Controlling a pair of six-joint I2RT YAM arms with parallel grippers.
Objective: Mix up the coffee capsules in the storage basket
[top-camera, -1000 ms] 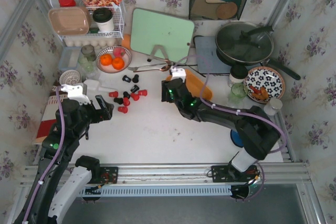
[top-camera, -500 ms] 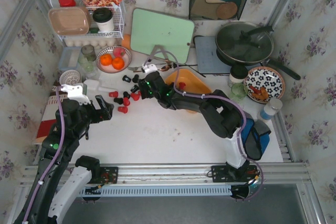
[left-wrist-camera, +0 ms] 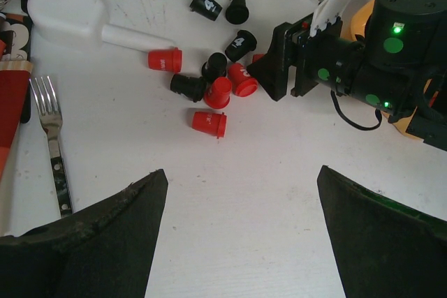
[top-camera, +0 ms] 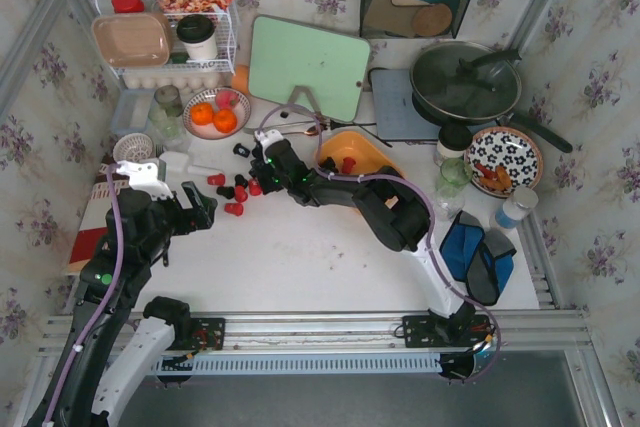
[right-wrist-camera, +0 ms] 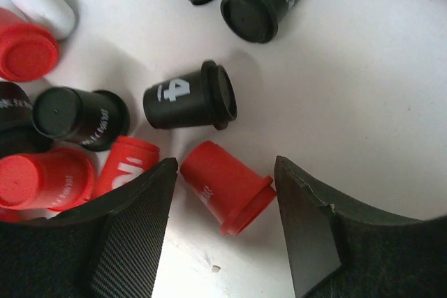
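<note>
right gripper (top-camera: 262,172) swung left off storage basket (top-camera: 376,156) onto coffee capsules (top-camera: 238,192).

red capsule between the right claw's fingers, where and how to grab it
Grip the red capsule across its body, just behind the flared rim, at a slant from the right. It lies on its side, slanted between the right claw's fingers, so turn the wrist to square them.

We look down from overhead on the whole table (top-camera: 300,247); both wrist cams share the capsules (left-wrist-camera: 209,123), right one far closer.
</note>
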